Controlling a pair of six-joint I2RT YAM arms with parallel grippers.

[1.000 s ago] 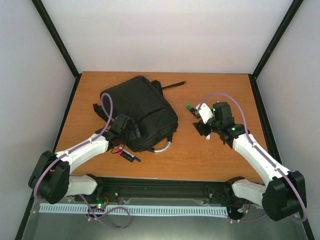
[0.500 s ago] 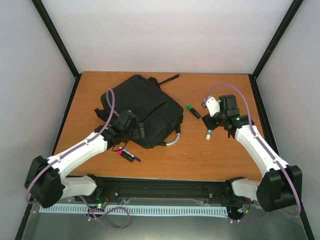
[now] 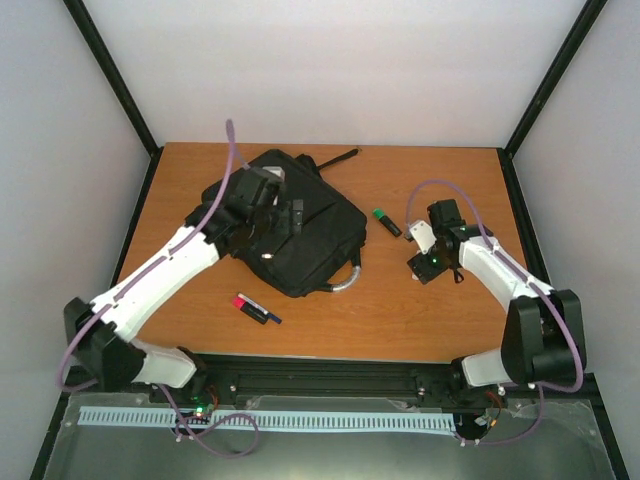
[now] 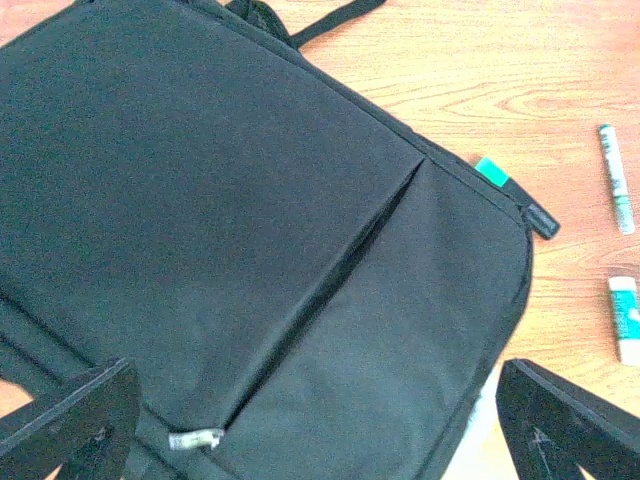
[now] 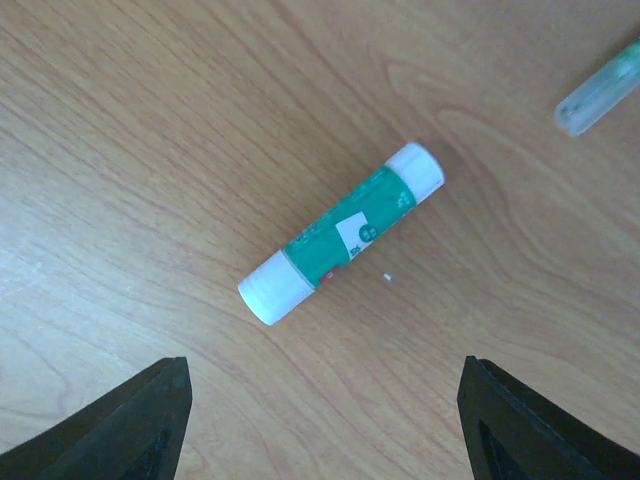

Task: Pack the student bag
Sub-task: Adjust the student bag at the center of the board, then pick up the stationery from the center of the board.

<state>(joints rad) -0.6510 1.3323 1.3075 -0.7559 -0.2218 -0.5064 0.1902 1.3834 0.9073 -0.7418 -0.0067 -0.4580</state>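
The black student bag [image 3: 305, 235] lies flat at the table's middle left, and its grey loop handle [image 3: 345, 283] points toward me. My left gripper [image 3: 283, 218] hovers open and empty over the bag's front panel. In the left wrist view the bag [image 4: 200, 200] fills the frame, with a diagonal zip and a metal zip pull [image 4: 195, 438] between my spread fingers [image 4: 70, 425]. My right gripper [image 3: 426, 263] is open and empty above a green and white glue stick [image 5: 340, 233], which lies on the wood a little ahead of the jaws.
A green-capped black marker [image 3: 386, 221] lies just right of the bag. A red-capped black marker and a blue pen [image 3: 258, 308] lie near the front edge. A clear pen [image 5: 600, 90] lies beyond the glue stick. Black frame posts line the table's sides.
My left gripper has risen from the bag's near edge and moved farther over its top. The bag shifted slightly right. My right gripper has moved nearer and stands over the glue stick.
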